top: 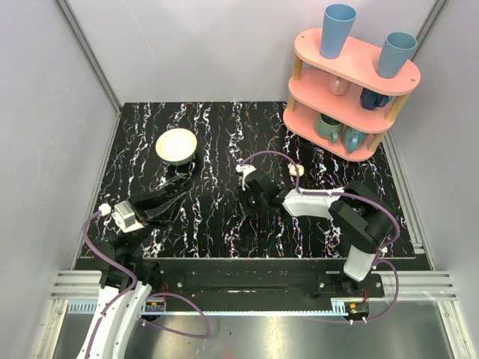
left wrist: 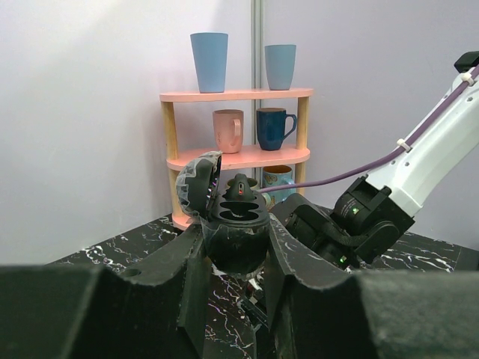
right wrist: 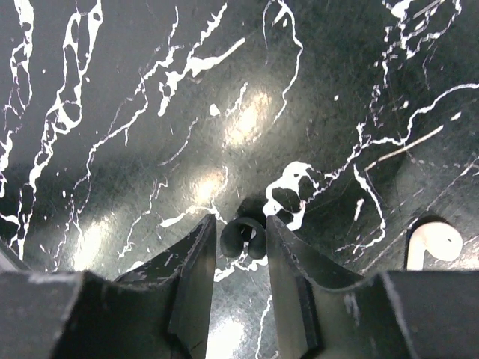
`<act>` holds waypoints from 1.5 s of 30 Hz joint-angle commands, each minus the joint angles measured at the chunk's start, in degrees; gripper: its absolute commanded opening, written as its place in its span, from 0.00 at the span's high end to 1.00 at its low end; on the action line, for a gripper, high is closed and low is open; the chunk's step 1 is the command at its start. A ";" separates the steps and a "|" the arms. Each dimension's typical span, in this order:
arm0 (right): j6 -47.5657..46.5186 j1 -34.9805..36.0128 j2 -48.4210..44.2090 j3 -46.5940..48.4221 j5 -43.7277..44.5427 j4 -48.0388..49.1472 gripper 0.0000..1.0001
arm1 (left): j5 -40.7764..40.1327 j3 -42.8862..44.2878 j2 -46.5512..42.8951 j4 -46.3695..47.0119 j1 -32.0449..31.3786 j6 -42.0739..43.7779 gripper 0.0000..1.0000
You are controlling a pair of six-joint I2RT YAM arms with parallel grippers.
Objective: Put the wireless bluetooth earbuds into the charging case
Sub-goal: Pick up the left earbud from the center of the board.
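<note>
Left tool (left wrist: pixel 236 247) pinching the open dark charging case (left wrist: pixel 233 213), right tool (right wrist: pixel 240 222) straddling a small dark round piece (right wrist: pixel 239 239) on the marbled counter (right wrist: pixel 150 112), cannot tell whether it pinches

Middle strip of the bench (top: pixel 217 224) between the two arms is wide open, back middle too. Blockers: cream bowl (top: pixel 176 146) sits just behind the left gripper (top: pixel 179 187), pink cup shelf (top: pixel 348 97) fills the back right corner, and the right arm (top: pixel 314 202) sprawls across the right side.
</note>
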 commanded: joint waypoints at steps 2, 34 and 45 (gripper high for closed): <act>-3.10 1.87 -1.93 4.63 4.61 -3.34 0.60 | -0.13 0.45 -0.34 1.85 0.54 -0.22 0.98; 4.71 6.44 5.80 12.02 15.60 -16.44 0.66 | -0.92 0.62 -1.21 0.97 0.54 0.04 0.98; 5.50 6.44 8.88 14.04 16.74 -19.17 0.73 | -0.92 0.71 -1.21 0.88 0.54 0.04 0.98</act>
